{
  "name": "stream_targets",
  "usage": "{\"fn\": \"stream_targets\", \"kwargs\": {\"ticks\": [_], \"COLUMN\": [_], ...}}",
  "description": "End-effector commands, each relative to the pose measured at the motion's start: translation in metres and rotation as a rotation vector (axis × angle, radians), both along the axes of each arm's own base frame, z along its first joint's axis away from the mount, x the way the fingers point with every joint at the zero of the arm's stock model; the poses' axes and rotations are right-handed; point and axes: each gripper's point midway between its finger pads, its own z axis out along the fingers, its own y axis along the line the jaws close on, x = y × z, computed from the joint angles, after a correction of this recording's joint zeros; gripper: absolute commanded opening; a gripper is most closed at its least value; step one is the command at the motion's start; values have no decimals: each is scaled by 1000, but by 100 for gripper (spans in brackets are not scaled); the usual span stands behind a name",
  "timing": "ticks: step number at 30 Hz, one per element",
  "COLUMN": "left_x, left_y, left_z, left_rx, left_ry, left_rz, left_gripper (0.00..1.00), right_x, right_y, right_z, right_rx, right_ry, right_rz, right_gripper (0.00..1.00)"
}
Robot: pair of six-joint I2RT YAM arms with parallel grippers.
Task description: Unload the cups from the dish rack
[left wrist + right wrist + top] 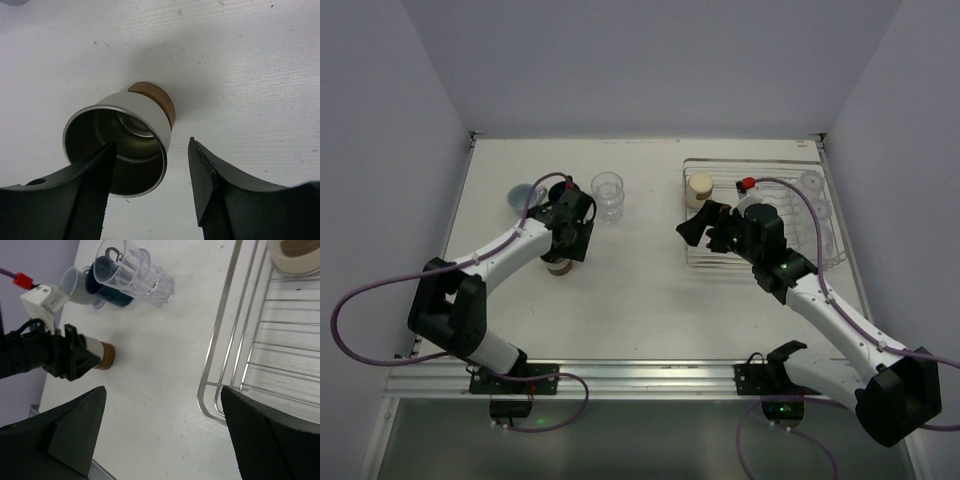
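A cup with a cream top and brown base (150, 107) stands upright on the table, its steel inside showing. My left gripper (152, 145) is open over it: one finger reaches inside the rim, the other stands clear of the outer wall. In the top view this cup (558, 266) is just below my left gripper (566, 243). The dish rack (750, 162) sits at the right and holds a second cream-topped cup (699, 188) and clear glass tumblers (817, 188). My right gripper (705, 232) hangs open and empty at the rack's left edge (220, 340).
On the table behind the left arm stand a clear tumbler (607, 195), a dark navy mug (107, 285) and a light blue-grey mug (523, 195). Grey walls close in the table on three sides. Cables trail from both arms.
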Motion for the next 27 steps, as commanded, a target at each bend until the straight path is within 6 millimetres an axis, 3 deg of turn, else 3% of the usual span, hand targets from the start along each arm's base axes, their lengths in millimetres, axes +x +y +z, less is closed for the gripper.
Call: {"fn": "stream_targets", "kwargs": {"ticks": [1, 3, 4, 7, 8, 10, 12, 14, 16, 17, 19, 20, 22, 23, 27], "left_x": [27, 32, 33, 33, 30, 20, 2, -15, -30, -33, -41, -42, -48, -47, -48], "left_y": [-9, -14, -17, -30, -33, -45, -58, -61, -59, -57, -52, -52, -53, -54, -63], "left_z": [48, 75, 94, 133, 160, 181, 217, 235, 239, 240, 232, 230, 217, 216, 206], "left_rx": [-63, -115, -148, -235, -293, -389, -521, -595, -623, -625, -624, -629, -638, -642, -644], "left_ry": [-181, -276, -334, -458, -540, -592, -683, -743, -775, -790, -805, -820, -816, -826, -775], "left_rz": [7, 5, -1, -32, -49, -104, -190, -246, -286, -291, -297, -300, -325, -327, -382], "left_gripper": [63, 67, 73, 89, 93, 96, 99, 100, 100, 100, 100, 100, 100, 100, 100], "right_x": [23, 34, 38, 58, 70, 83, 105, 125, 134, 145, 155, 165, 173, 180, 195], "right_y": [-28, -38, -41, -52, -54, -63, -67, -71, -73, -71, -70, -67, -63, -60, -57], "right_z": [10, 16, 8, 13, 11, 3, -5, -14, -22, -13, -29, -20, -35, -28, -34], "right_rx": [-134, -178, -210, -291, -319, -382, -433, -484, -533, -532, -568, -559, -580, -570, -576], "right_ry": [-50, -70, -50, -59, -48, -20, 15, 55, 91, 76, 118, 103, 141, 130, 142], "right_rz": [-148, -204, -219, -286, -306, -342, -368, -394, -401, -413, -410, -422, -412, -418, -434], "right_gripper": [99, 99, 99, 95, 90, 84, 81, 80, 80, 79, 80, 80, 81, 81, 83]}}
